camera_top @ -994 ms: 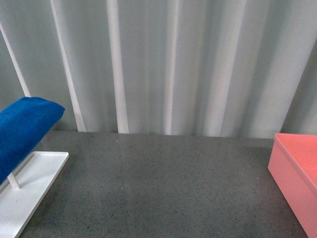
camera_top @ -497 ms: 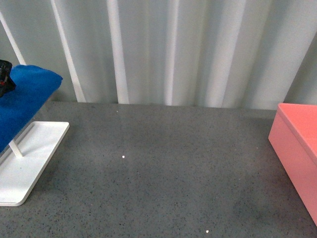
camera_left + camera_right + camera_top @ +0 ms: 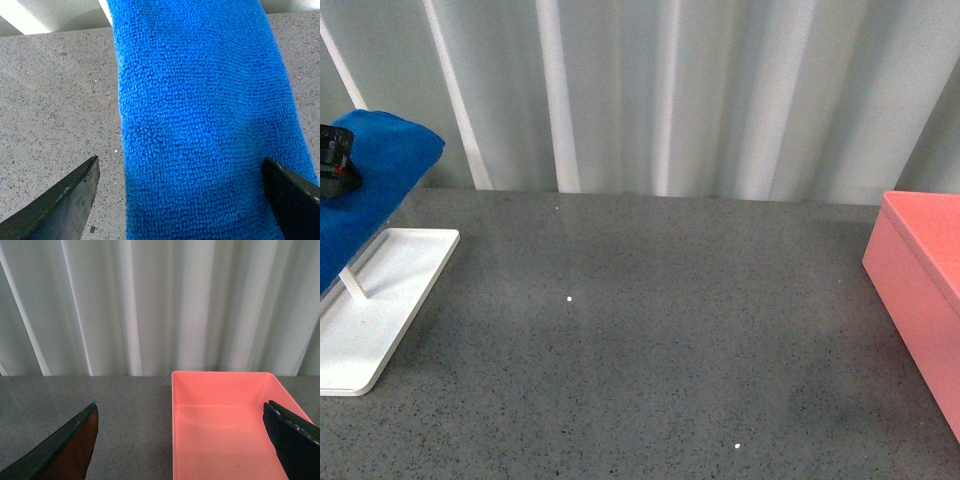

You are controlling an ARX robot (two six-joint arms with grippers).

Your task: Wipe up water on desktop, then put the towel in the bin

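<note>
The blue fluffy towel (image 3: 382, 165) hangs over a rack at the far left of the dark grey speckled desktop (image 3: 650, 340). A black part of my left arm (image 3: 335, 160) shows at the towel. In the left wrist view my left gripper (image 3: 180, 161) is open, its fingers (image 3: 65, 200) standing either side of the towel (image 3: 205, 115), close above it. The salmon-pink bin (image 3: 920, 280) stands at the right edge. My right gripper (image 3: 180, 405) is open and empty, above the bin's (image 3: 225, 390) near end. The bin is empty.
The rack's white flat base (image 3: 380, 300) lies at the left with a thin post (image 3: 352, 285). Two tiny white specks (image 3: 568, 299) lie on the desktop. A pale pleated curtain (image 3: 670, 90) closes off the back.
The front view has tilted down and shows more desktop. A black part of my left arm has come into view at the towel on the left.
</note>
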